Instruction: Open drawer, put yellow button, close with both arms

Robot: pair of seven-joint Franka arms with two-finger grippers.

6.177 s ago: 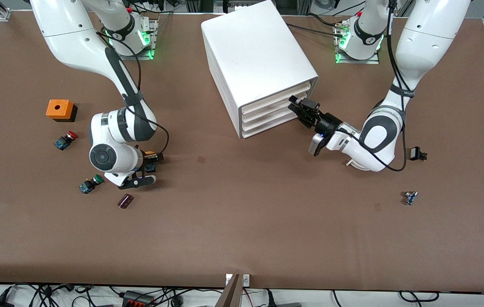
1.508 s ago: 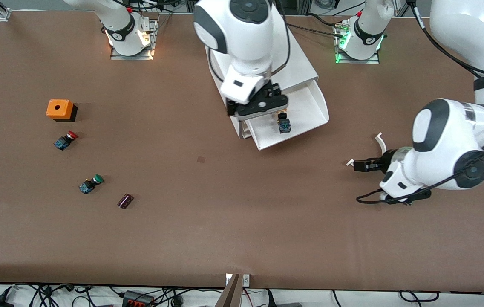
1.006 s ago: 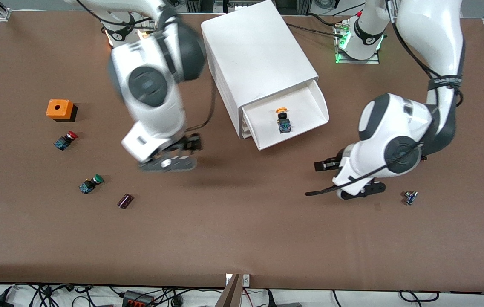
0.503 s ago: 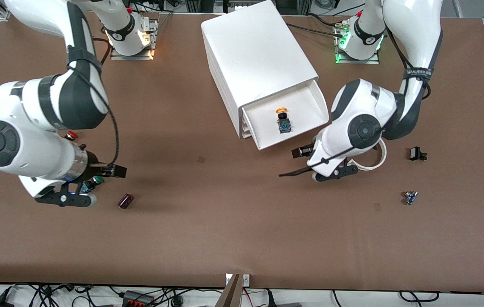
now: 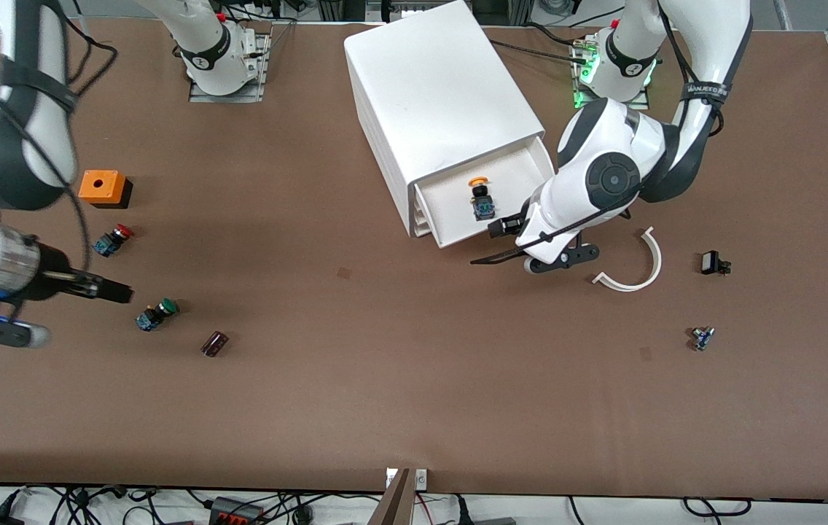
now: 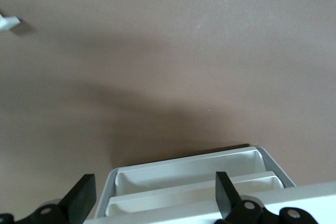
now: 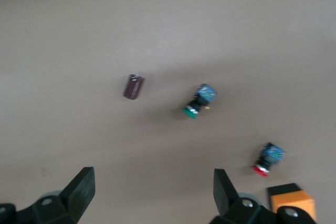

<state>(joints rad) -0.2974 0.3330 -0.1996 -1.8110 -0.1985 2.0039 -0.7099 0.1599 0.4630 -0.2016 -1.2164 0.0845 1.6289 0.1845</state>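
The white cabinet (image 5: 436, 87) stands mid-table with its top drawer (image 5: 512, 182) pulled partly out. The yellow button (image 5: 479, 193) lies in that drawer, cap toward the cabinet. My left gripper (image 5: 498, 227) is open and empty at the drawer's front edge, near its corner. In the left wrist view the open gripper (image 6: 152, 203) has the white drawer front (image 6: 184, 182) between its fingers. My right gripper (image 5: 116, 293) is open and empty over the table near the green button (image 5: 156, 313), toward the right arm's end. The right wrist view shows it open (image 7: 152, 200).
An orange box (image 5: 102, 187), a red-capped button (image 5: 112, 239) and a dark cylinder (image 5: 214, 343) lie near the green button. A white curved strip (image 5: 636, 273), a small black part (image 5: 713, 262) and a small blue part (image 5: 702, 337) lie toward the left arm's end.
My left gripper has moved up to the drawer's front, and the drawer with the button has slid a little into the cabinet. My right arm has swung away toward its end of the table.
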